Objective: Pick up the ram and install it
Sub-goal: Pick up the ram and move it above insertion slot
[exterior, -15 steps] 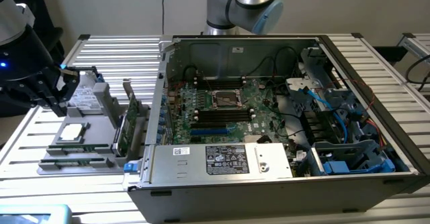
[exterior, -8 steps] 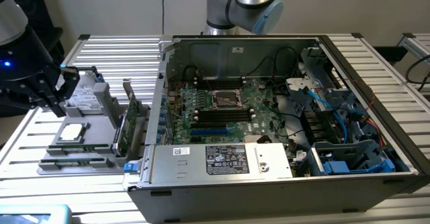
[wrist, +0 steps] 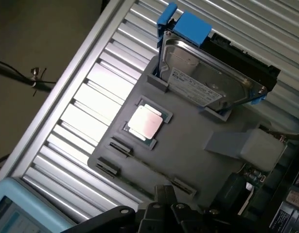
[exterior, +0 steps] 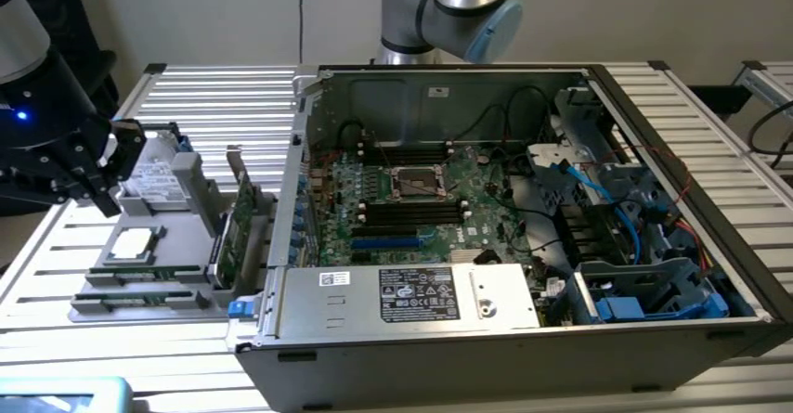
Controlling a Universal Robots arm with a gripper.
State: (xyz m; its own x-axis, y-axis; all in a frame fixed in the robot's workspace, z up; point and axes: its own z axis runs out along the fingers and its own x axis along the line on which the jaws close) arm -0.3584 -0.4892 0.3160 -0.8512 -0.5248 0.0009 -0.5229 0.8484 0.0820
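Two ram sticks, thin green strips, lie along the near edge of the grey parts tray (exterior: 174, 246): one ram stick (exterior: 143, 272) sits just behind the other ram stick (exterior: 134, 297). My black gripper (exterior: 111, 174) hovers over the tray's far end at the exterior view's left, beside the hard drive (exterior: 151, 176). Its fingers are closed with nothing between them. In the wrist view the gripper's dark body (wrist: 161, 213) hangs above the tray (wrist: 198, 141), near small dark end holders (wrist: 120, 145). The motherboard's black memory slots (exterior: 409, 211) lie inside the open case.
The tray also carries a CPU (exterior: 134, 244), seen as a square silver chip (wrist: 145, 121), a blue-railed hard drive (wrist: 207, 82), and an upright green expansion card (exterior: 236, 232). The open computer case (exterior: 496, 339) with cables and drive cages stands on the slatted table (exterior: 223, 97).
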